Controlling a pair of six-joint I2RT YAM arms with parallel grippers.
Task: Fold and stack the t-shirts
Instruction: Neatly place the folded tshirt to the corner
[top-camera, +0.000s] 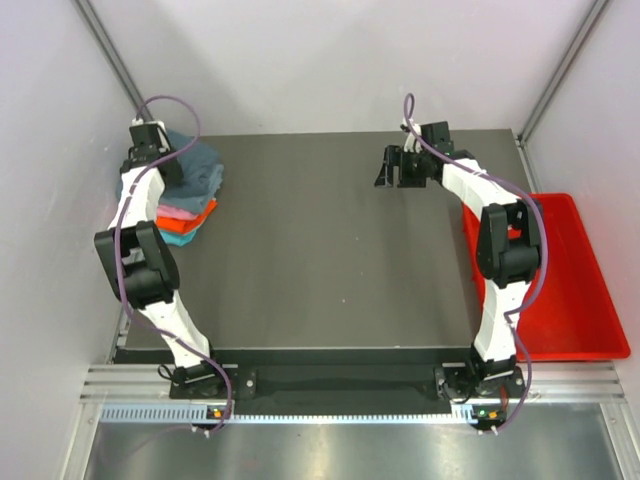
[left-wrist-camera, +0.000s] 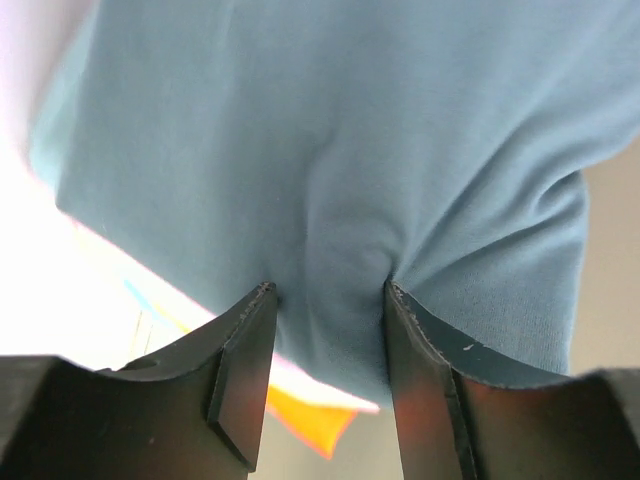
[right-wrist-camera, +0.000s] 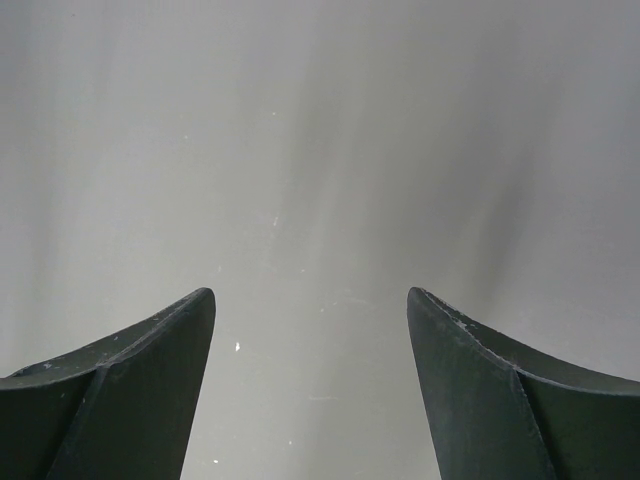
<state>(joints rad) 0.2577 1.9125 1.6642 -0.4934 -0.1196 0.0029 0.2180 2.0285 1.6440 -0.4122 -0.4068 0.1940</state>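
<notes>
A stack of folded t-shirts (top-camera: 190, 195) sits at the far left edge of the table: a blue-grey t-shirt (top-camera: 200, 165) on top, then pink (top-camera: 185, 211), orange (top-camera: 183, 224) and turquoise (top-camera: 182, 238) layers. My left gripper (top-camera: 160, 158) is on top of the stack. In the left wrist view its jaws (left-wrist-camera: 328, 290) stand part closed, with a puckered fold of the blue-grey t-shirt (left-wrist-camera: 340, 150) between them and pink and orange cloth (left-wrist-camera: 315, 420) showing beneath. My right gripper (top-camera: 392, 168) (right-wrist-camera: 311, 295) is open and empty over bare table toward the back, right of centre.
A red plastic tray (top-camera: 590, 300) stands off the table's right edge, beside the right arm. The dark table top (top-camera: 320, 260) spreads between the two arms. White walls close in on the left, back and right.
</notes>
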